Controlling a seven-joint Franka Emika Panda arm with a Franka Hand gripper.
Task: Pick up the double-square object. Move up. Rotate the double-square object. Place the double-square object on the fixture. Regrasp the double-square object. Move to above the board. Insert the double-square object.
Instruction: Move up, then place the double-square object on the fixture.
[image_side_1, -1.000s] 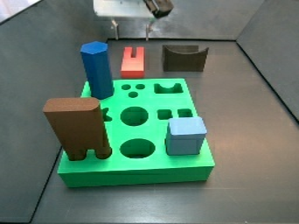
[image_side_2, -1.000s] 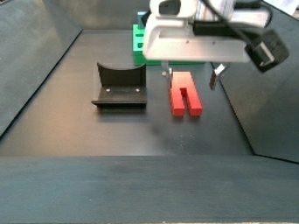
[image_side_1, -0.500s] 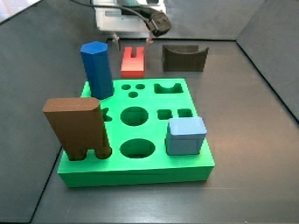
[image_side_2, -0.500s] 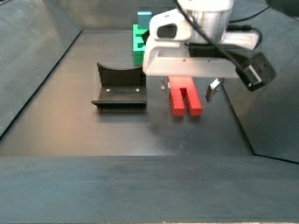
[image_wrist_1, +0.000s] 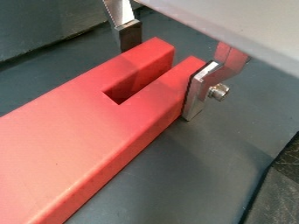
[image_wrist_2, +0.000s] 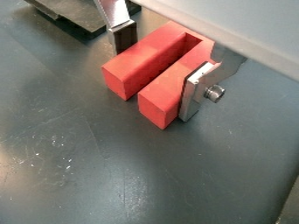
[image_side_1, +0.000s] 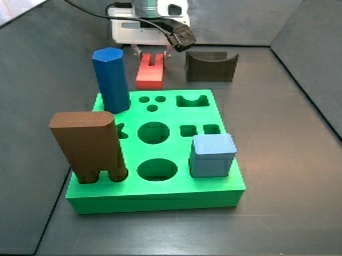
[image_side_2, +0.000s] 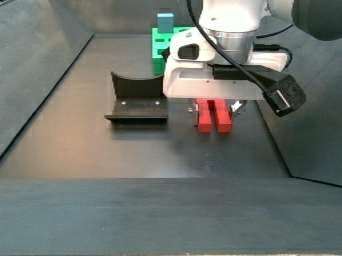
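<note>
You have a red double-square object (image_wrist_1: 105, 114), plain and unpatterned, lying at the upper centre of a side view (image_side_1: 152, 68). The tool (image_wrist_2: 162, 59) straddling it has silver finger plates with dark pads (image_wrist_1: 128, 33); its body reads white in a side view (image_side_2: 221, 80). The fixture (image_side_2: 136, 98) is dark brown. The board (image_side_1: 160, 190) is bright green. On it you see a blue prism (image_side_1: 111, 80), a brown block (image_side_1: 88, 146) and a light-blue cube (image_side_1: 213, 155). The floor (image_wrist_2: 82, 166) is dark grey with faint pale speckles.
</note>
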